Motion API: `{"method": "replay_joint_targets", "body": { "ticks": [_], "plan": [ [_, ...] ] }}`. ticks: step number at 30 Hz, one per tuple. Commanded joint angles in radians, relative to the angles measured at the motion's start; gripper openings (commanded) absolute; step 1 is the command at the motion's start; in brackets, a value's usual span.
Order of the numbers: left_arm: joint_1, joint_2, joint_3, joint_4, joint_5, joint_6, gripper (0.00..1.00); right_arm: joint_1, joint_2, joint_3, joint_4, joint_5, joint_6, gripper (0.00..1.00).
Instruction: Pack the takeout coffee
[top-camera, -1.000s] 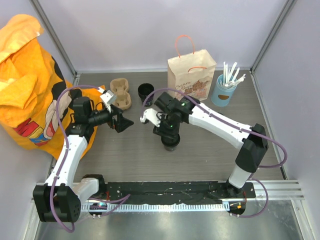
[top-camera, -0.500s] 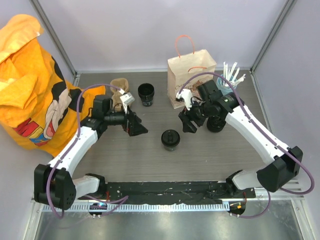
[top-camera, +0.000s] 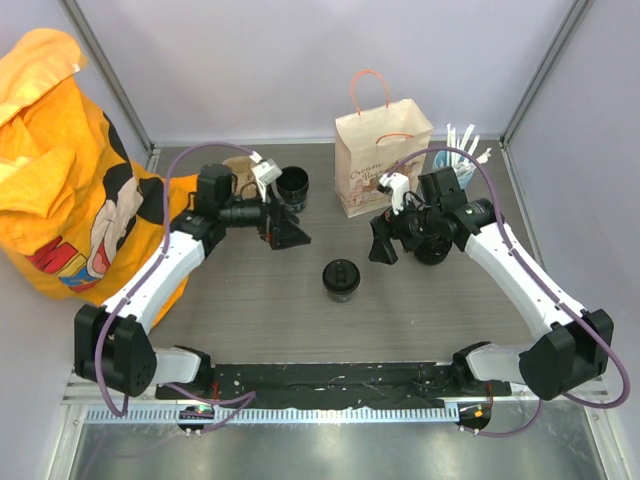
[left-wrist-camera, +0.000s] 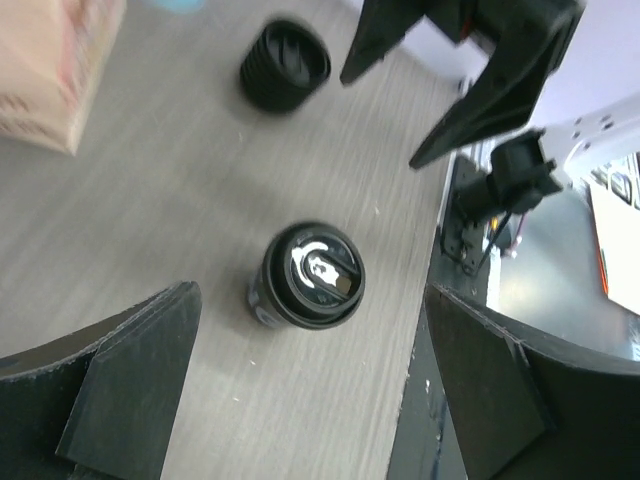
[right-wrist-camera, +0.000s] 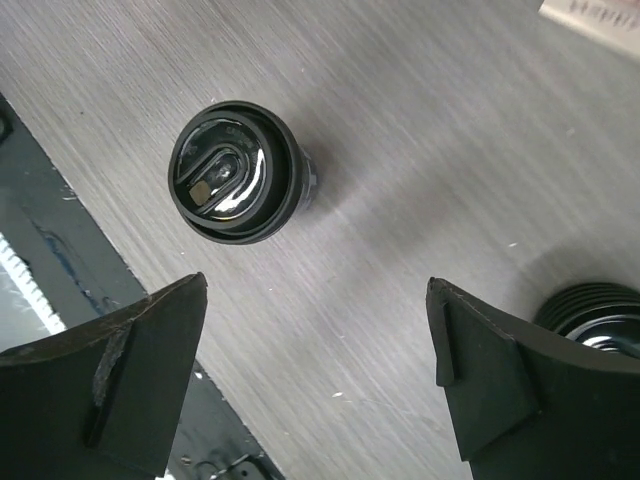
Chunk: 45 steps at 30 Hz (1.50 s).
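The takeout coffee, a small black cup with a black lid, stands upright on the grey table between my two grippers. It shows in the left wrist view and the right wrist view. My left gripper is open and empty, up and left of the cup, with the cup ahead of its open jaws. My right gripper is open and empty, up and right of the cup. The tan paper bag with orange handles stands upright at the back.
An open black cup stands beside the left wrist. A ridged black round thing sits under the right arm. A light-blue cup of white straws is right of the bag. A brown carrier and a yellow towel are at left.
My right gripper has let go of the lidded cup and drawn back to the right. My left gripper has swung right. The cup has stayed in place.
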Motion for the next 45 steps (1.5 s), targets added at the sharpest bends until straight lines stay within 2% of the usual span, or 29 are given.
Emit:
{"method": "replay_joint_targets", "body": {
  "ticks": [1, 7, 19, 28, 45],
  "plan": [
    [-0.092, 0.033, 0.002, -0.076, -0.111, 0.046, 1.0, -0.044, 0.025, -0.025, 0.11, -0.117, 0.102, 0.94],
    [-0.135, 0.114, -0.007, -0.072, -0.138, 0.009, 1.0, -0.061, 0.064, -0.062, 0.15, -0.232, 0.155, 0.94],
    [-0.21, 0.255, -0.027, -0.039, -0.182, -0.034, 1.0, -0.063, -0.003, -0.136, 0.179, -0.229, 0.145, 0.94],
    [-0.259, 0.338, -0.005, -0.033, -0.185, -0.048, 1.0, -0.063, 0.023, -0.139, 0.134, -0.231, 0.106, 0.94],
    [-0.284, 0.403, 0.025, -0.032, -0.191, -0.056, 1.0, -0.063, -0.003, -0.151, 0.134, -0.243, 0.104, 0.93]
  ]
}}
